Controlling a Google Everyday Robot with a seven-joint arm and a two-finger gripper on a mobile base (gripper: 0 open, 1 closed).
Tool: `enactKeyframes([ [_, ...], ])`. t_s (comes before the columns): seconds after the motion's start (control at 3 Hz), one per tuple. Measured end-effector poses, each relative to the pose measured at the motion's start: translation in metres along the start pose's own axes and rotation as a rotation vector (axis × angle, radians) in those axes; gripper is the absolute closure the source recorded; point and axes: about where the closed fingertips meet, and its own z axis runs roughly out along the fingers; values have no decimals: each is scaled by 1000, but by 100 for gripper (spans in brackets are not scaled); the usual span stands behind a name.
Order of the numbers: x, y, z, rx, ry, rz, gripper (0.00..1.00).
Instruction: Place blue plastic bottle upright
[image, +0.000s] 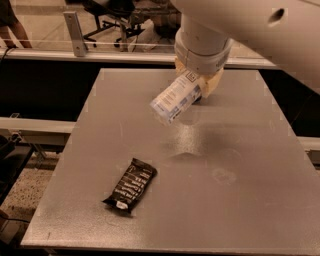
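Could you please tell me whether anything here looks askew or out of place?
The blue plastic bottle hangs slanted, not upright, clamped in the gripper above the far half of the table. A dark snack bar lies diagonally near the front-left.

Tilted blue plastic bottle (175, 100), upper end in the gripper (201, 84).

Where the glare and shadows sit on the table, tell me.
Camera view: warm, dim light overall; a pale sheen on the table just under the tilted blue plastic bottle, which the gripper holds in the air over the table's far middle; a soft dark shadow in front of that sheen; small glints on the dark snack wrapper at front left.
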Motion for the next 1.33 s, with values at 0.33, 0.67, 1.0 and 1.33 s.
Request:
enactKeyframes([
  [0.33, 0, 0, 0, 0, 0, 3, 100],
  [0.67, 7, -3, -6, 25, 36, -33, 100],
  [1.0, 24, -14, -9, 86, 89, -156, 100],
  [1.33, 34, -26, -7, 160, 110, -291, 100],
])
